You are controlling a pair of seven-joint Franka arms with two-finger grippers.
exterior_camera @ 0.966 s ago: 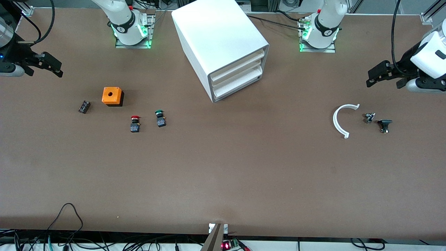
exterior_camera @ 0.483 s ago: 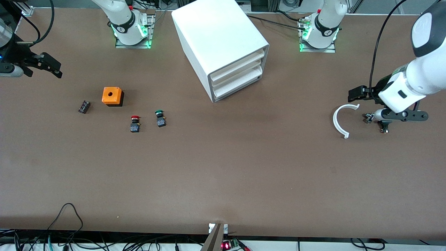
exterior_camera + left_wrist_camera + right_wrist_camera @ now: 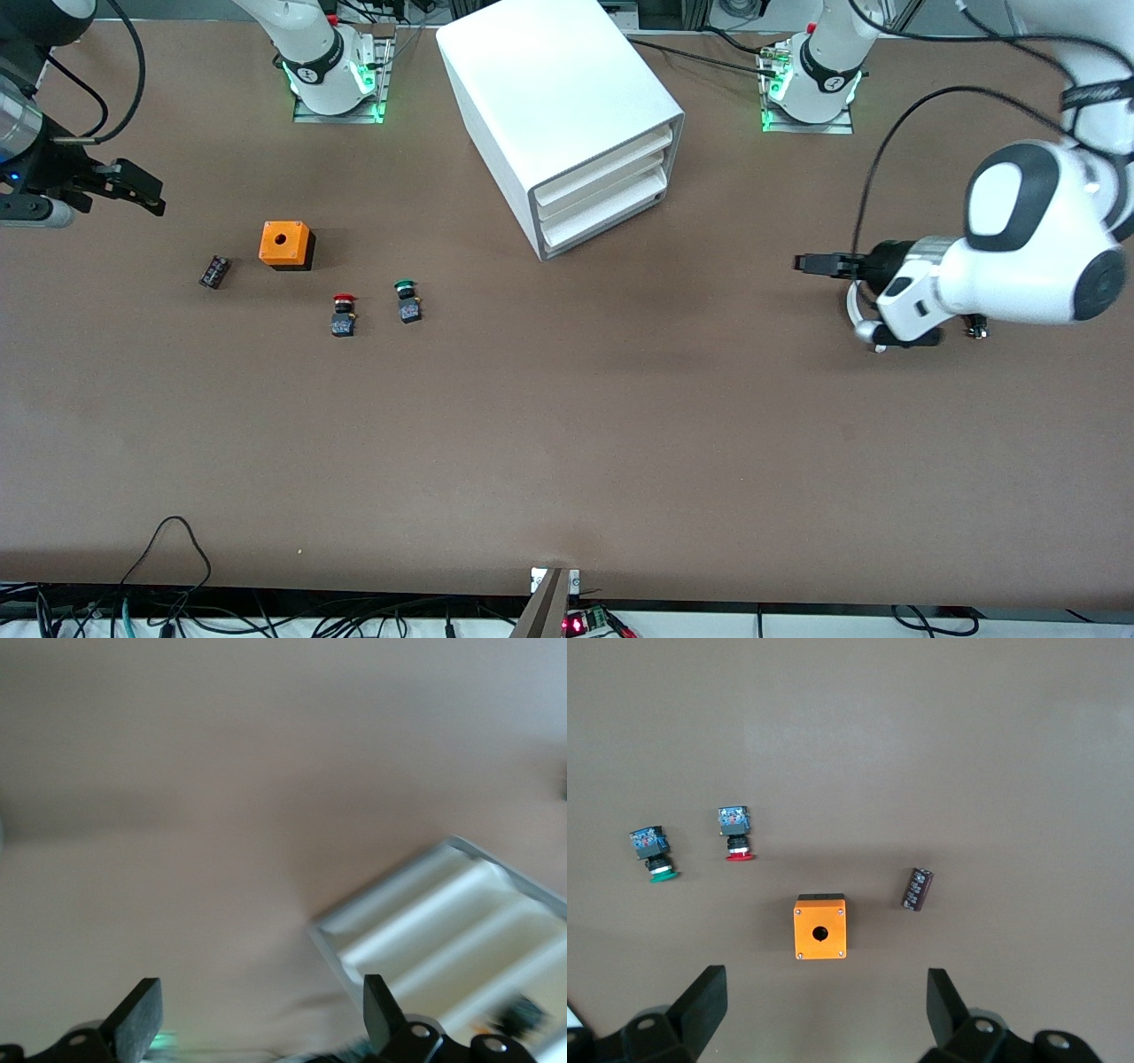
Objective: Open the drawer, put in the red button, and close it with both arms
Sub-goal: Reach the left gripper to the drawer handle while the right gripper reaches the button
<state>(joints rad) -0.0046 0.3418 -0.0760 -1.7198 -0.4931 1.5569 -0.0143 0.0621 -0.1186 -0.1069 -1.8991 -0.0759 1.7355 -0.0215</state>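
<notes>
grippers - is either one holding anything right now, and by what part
Nothing is held. The left gripper is open over bare table, facing the cabinet; the right gripper is open above the orange box.

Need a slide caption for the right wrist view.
Open right gripper above orange box, red-capped button, green-capped button.

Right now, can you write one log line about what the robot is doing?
drawer: shut | red button: on table, untouched | left gripper: open, over table by cabinet | right gripper: open, waiting

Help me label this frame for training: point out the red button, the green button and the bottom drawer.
red button (image 3: 343, 300): front view, on its red cap.
green button (image 3: 405, 286): front view, on its green cap.
drawer (image 3: 605, 220): front view, on its white front edge.
</notes>
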